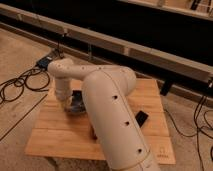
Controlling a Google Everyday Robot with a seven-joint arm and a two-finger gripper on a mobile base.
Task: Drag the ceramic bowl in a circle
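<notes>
One small round ceramic bowl (76,103), dark inside with a greyish-blue glossy rim, sits on the left-centre part of the light wooden slatted table (60,131). It is mostly hidden by the white robot arm (107,107); only part of its rim and interior shows. Being round, it has no discernible long axis or heading; it appears to rest upright.

One gripper (69,105) is lowered at the bowl's left side, touching or just beside the rim. Its jaw state cannot be told.

One flat black rectangular object (142,118) lies on the table's right half, well apart from the bowl. Several black cables (20,85) lie on the floor to the left.
</notes>
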